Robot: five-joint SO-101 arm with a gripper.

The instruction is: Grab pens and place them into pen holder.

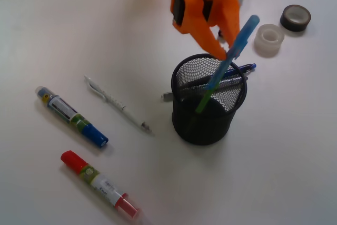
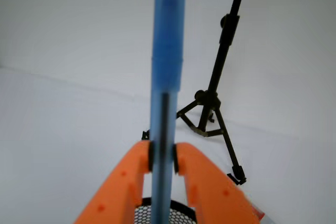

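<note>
Now claw (image 2: 161, 158) clenched on light blue pen (image 1: 231, 59), tip w/in pen holder (image 1: 184, 77).

We see a plain white desk (image 1: 63, 25) under soft, even light; beyond it, a black tripod (image 2: 215, 103) stands against a pale wall (image 2: 79, 19).

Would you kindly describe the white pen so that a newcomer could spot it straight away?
Start at the black mesh pen holder in the middle of the table. To its left, apart from it, the white pen lies flat on a slant. It is thin and plain, unlike the two thick labelled markers, blue-capped and red-capped, lying further left and nearer the camera.
</note>
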